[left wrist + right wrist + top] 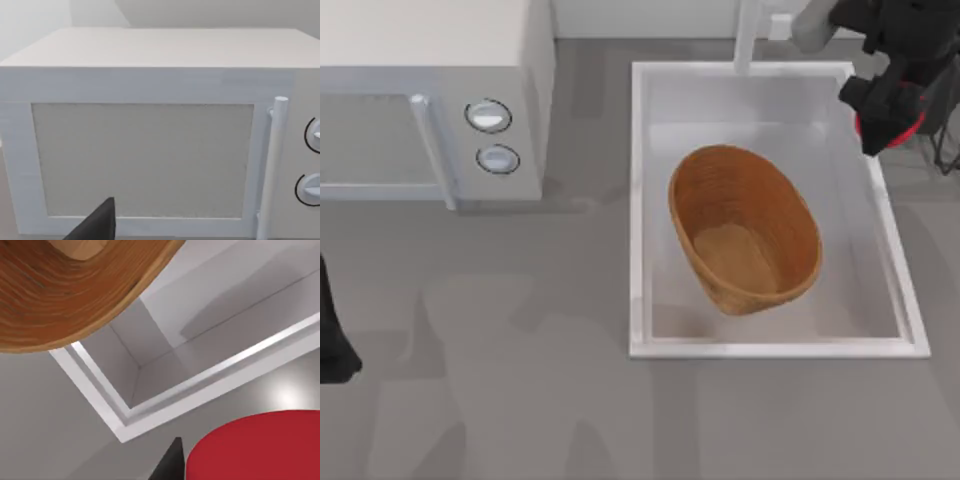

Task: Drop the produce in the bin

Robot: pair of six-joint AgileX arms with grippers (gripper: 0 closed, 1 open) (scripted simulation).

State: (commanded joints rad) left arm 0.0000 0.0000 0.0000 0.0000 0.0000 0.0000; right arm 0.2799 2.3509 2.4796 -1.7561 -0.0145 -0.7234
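My right hand (pixel 882 120) is clamped on the one red produce (pixel 910 126), above the sink's (pixel 642 200) far right rim. One brown bin (pixel 745 228) sits inside that single sink. My left hand (pixel 332 340) is parked at the desk's (pixel 520 400) left edge, its fingers' state unclear, facing one microwave (pixel 150 125).

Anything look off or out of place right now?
Only one oddity: the basket sits inside the sink, angled to its walls. Nothing spilled or damaged. The right gripper is at the sink's far right corner with the tomato; the left arm is parked at the table's left edge.
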